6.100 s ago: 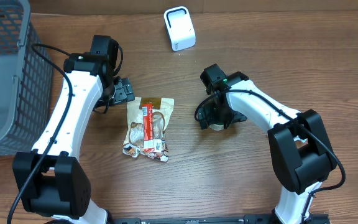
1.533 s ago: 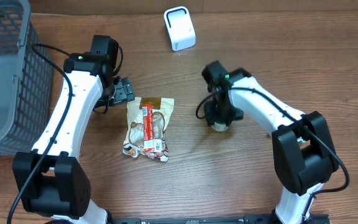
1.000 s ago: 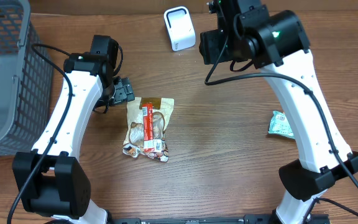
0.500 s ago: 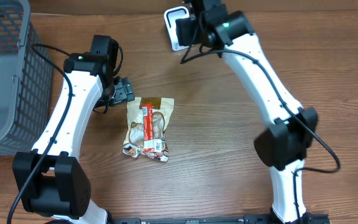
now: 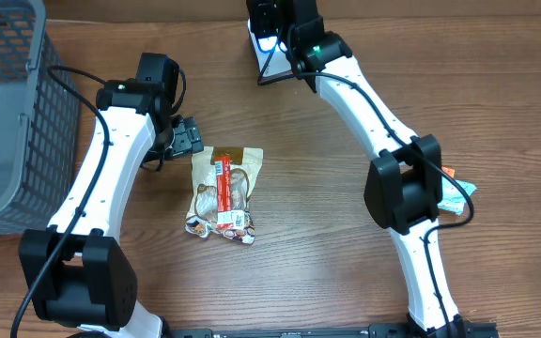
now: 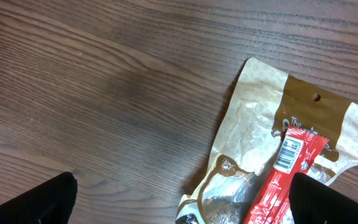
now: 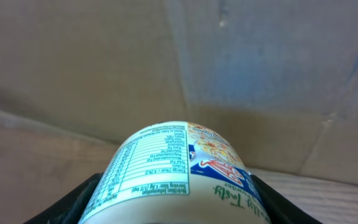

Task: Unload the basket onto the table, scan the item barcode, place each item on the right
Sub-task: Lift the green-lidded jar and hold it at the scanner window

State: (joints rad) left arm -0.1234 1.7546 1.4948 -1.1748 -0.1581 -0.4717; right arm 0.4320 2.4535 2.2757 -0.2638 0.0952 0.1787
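Right gripper [image 5: 275, 21] is at the far edge of the tabletop, near the middle, arm stretched long across the wood. It's clamped on a white round cup with a printed nutrition label [image 7: 166, 165]. In the right wrist view a black finger [image 7: 82, 200] presses each side of the cup, label text facing up, plain brown cardboard behind. From overhead the cup itself can't be made out under the gripper. The small white box-shaped scanner [image 5: 263, 49] sits right below the gripper at that same far edge, partly covered, w/ a blue glow on its face.

Left gripper [image 5: 188, 139] hangs over the left-centre of the tabletop w/ jaws spread wide and nothing btwn them. In the left wrist view its two dark fingertips [image 6: 39, 199] show at the bottom corners. Just beside it lies a tan and clear plastic snack pouch [image 5: 224, 192], flat on the wood, w/ a red bar wrapper [image 6: 284, 180] on top, barcode showing at the wrapper's end.

Grey mesh plastic basket [image 5: 7, 103] stands at the far left corner. Small green-white packet [image 5: 452, 194] lies toward the right edge, partly hidden behind the right arm.
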